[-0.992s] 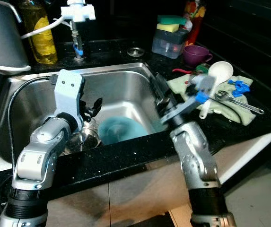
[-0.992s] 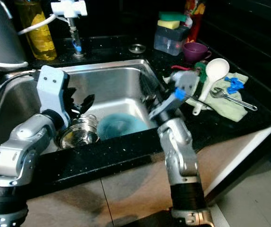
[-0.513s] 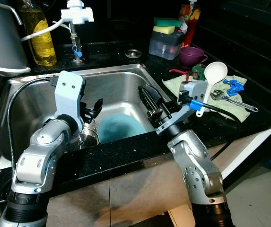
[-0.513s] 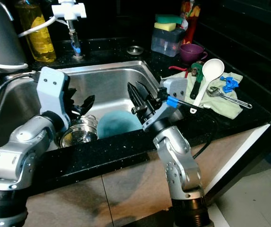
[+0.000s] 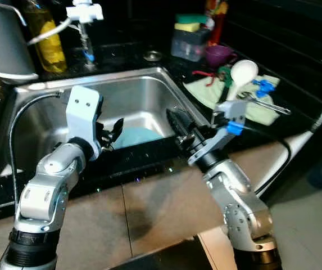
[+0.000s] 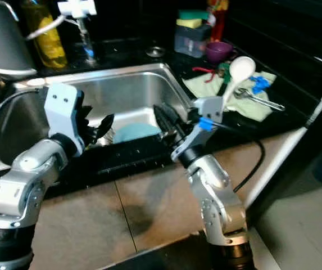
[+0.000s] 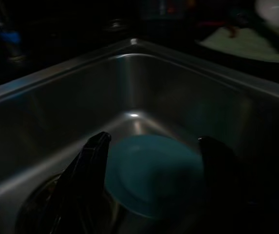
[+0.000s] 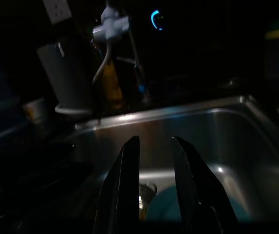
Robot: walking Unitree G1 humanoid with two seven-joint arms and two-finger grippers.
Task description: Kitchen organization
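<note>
Left eye view: both empty, parted tools (image 5: 111, 130) (image 5: 178, 125) now nearer sink's (image 5: 144, 90) front rim.

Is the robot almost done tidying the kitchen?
Not nearly. Nothing looks put away yet. The left gripper and right gripper hang open and empty above the steel sink. The round teal plate lies in the basin, and the white ladle and metal wrench rest on the green cloth.
</note>
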